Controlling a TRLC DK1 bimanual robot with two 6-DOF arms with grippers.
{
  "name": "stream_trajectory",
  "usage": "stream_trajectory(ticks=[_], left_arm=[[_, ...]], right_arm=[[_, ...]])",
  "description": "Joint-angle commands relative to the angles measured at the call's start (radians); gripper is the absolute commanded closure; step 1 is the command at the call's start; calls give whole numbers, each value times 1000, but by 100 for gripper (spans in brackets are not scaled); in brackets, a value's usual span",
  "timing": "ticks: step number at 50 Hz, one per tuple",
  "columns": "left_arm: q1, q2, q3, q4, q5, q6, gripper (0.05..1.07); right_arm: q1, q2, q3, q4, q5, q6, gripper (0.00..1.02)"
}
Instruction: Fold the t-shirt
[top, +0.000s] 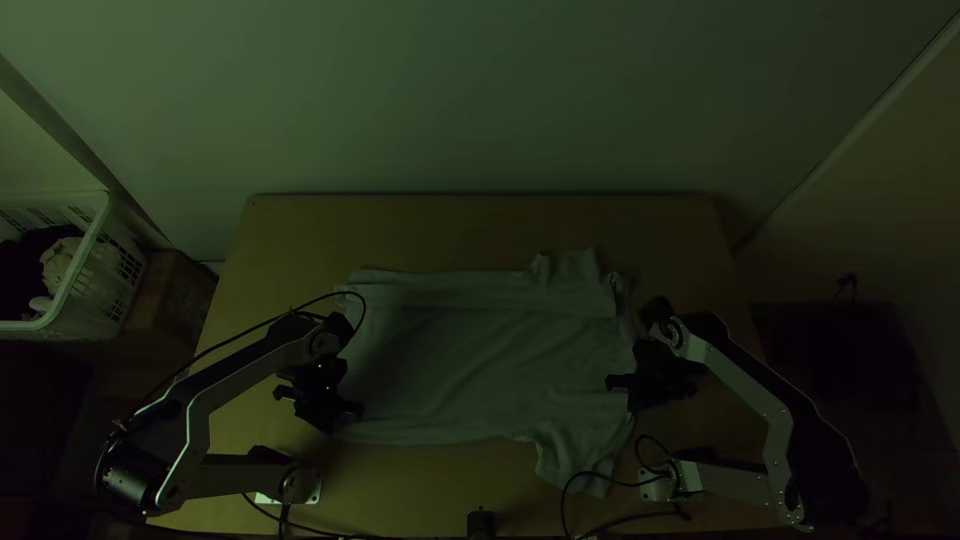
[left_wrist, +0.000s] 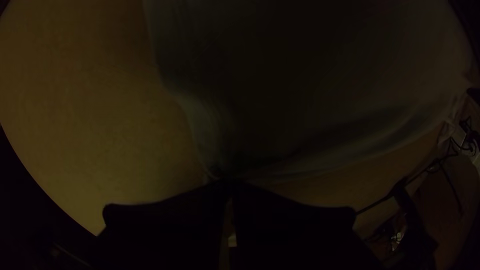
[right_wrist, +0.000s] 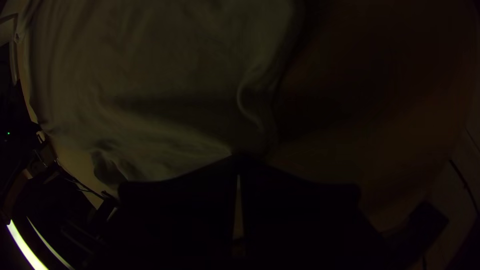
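Note:
The pale t-shirt (top: 480, 350) lies spread on the table, hem end to the left and sleeves to the right, with a band along its far edge that looks folded over. At its near left corner is my left gripper (top: 330, 424); in the left wrist view this gripper (left_wrist: 227, 184) is shut on the corner of the shirt (left_wrist: 310, 85). My right gripper (top: 632, 400) is at the right end, between the sleeves. In the right wrist view, the gripper (right_wrist: 238, 159) is shut on the edge of the shirt (right_wrist: 165, 85), where creases run to its fingertips.
Bare wooden table (top: 480, 235) stretches beyond the shirt. A white basket (top: 100, 285) holding cloth stands off the table to the left. Black cables loop near the right arm's base, and a small dark object (top: 481, 524) sits at the near edge.

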Motion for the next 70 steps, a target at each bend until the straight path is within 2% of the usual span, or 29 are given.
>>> stream_trajectory(ticks=[1, 13, 20, 32, 48, 70], left_arm=[[27, -2, 41, -28, 7, 18, 104], [94, -6, 113, -43, 4, 51, 104], [131, 6, 153, -46, -2, 68, 104], [163, 38, 283, -52, -5, 72, 104], [203, 140, 475, -71, -11, 91, 104], [231, 302, 730, -103, -13, 100, 104]], right_arm=[[-9, 5, 34, -34, -6, -11, 100], [-59, 11, 66, -63, 5, -21, 100], [-79, 16, 94, -103, 45, -24, 100], [-83, -15, 178, -160, 43, -41, 100], [-80, 16, 278, -164, 45, -35, 100], [-80, 182, 450, -147, 72, -34, 100]])
